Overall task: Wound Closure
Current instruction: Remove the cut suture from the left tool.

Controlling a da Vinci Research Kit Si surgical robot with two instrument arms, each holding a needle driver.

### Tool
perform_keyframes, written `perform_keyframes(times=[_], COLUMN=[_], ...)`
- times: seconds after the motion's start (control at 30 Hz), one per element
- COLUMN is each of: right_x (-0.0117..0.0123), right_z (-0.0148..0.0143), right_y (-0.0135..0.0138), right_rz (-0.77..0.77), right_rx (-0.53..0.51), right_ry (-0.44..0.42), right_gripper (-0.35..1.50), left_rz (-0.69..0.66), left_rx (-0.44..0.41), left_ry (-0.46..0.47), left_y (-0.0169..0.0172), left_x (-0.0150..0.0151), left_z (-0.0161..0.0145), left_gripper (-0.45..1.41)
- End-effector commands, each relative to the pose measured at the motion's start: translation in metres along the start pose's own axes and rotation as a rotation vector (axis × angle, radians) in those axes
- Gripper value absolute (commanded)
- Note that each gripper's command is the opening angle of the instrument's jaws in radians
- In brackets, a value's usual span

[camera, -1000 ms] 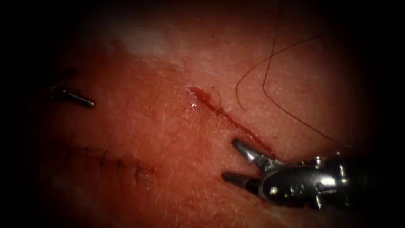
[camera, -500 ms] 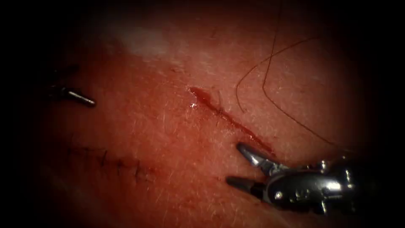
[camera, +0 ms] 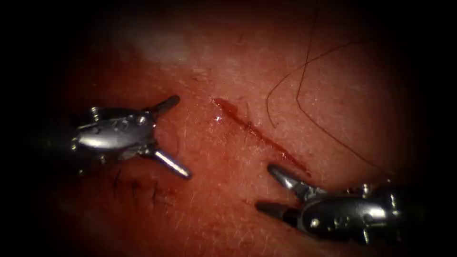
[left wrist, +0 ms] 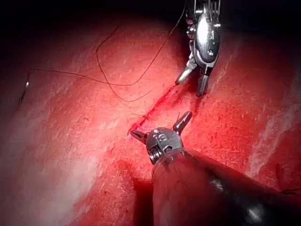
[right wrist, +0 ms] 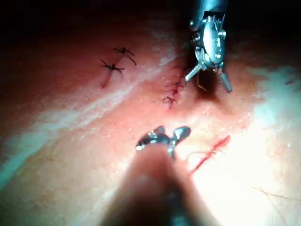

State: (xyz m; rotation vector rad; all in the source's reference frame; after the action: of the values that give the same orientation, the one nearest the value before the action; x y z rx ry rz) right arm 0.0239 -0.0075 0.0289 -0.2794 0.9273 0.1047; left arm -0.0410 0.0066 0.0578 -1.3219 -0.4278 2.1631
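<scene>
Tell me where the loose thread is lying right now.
In the endoscope view the thread lies in loops on the tissue, to the right of the cut, above the right tool, whose open jaws hold nothing.

Cut [camera: 259,133] slanted, unclosed, red; thread [camera: 304,102] loose on its right.

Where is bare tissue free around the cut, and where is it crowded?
Bare tissue lies between the open, empty left tool and the cut, left of it. Right of the cut, loose thread lies. The lower end is crowded by the open, empty right tool.
</scene>
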Motion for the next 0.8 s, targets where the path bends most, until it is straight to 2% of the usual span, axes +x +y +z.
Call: perform_keyframes(times=[0.03, 0.13, 0.2, 0.27, 0.3, 0.33, 0.43, 0.53, 0.7, 0.77, 0.8], right_x=[-0.0001, 0.0, 0.0002, 0.0003, 0.0004, 0.0004, 0.0003, 0.0003, 0.0004, 0.0005, 0.0005], right_z=[0.0001, 0.0, 0.0004, 0.0009, 0.0011, 0.0012, 0.0012, 0.0013, 0.0014, 0.0014, 0.0014], right_y=[-0.0011, -0.0014, -0.0016, -0.002, -0.0022, -0.0024, -0.0025, -0.0025, -0.0025, -0.0026, -0.0026], right_rz=[0.002, 0.002, 0.008, 0.005, 0.003, 0.002, 0.001, 0.001, 0.002, 0.008, 0.008], right_rx=[0.004, 0.003, 0.0, 0.01, 0.013, 0.014, 0.015, 0.015, 0.016, 0.016, 0.018], right_ry=[0.002, 0.001, -0.001, -0.004, -0.004, -0.006, -0.008, -0.008, -0.007, -0.007, -0.005], right_gripper=[1.25, 1.25, 1.25, 1.25, 1.25, 1.25, 1.23, 1.23, 1.23, 1.23, 1.23], left_rz=[0.053, 0.116, 0.119, 0.153, 0.197, 0.22, 0.248, 0.285, 0.288, 0.227, 0.21], left_rx=[0.014, 0.014, 0.025, 0.074, 0.151, 0.183, 0.241, 0.276, 0.299, 0.299, 0.307], left_ry=[0.014, 0.029, 0.025, 0.01, -0.015, -0.026, -0.046, -0.045, -0.107, -0.125, -0.121], left_y=[-0.0003, -0.0006, -0.0009, -0.0019, -0.0032, -0.0039, -0.0064, -0.0097, -0.0117, -0.0128, -0.013], left_x=[0.0, 0.0003, 0.0, -0.0007, -0.0016, -0.002, -0.0039, -0.0088, -0.0136, -0.0169, -0.0175], left_z=[0.0022, 0.0029, 0.0022, 0.0008, -0.0003, -0.0007, -0.0018, -0.0025, -0.0022, -0.0024, -0.0027], left_gripper=[1.11, 1.11, 1.08, 1.01, 0.94, 0.93, 0.91, 0.81, 0.78, 0.91, 0.94])
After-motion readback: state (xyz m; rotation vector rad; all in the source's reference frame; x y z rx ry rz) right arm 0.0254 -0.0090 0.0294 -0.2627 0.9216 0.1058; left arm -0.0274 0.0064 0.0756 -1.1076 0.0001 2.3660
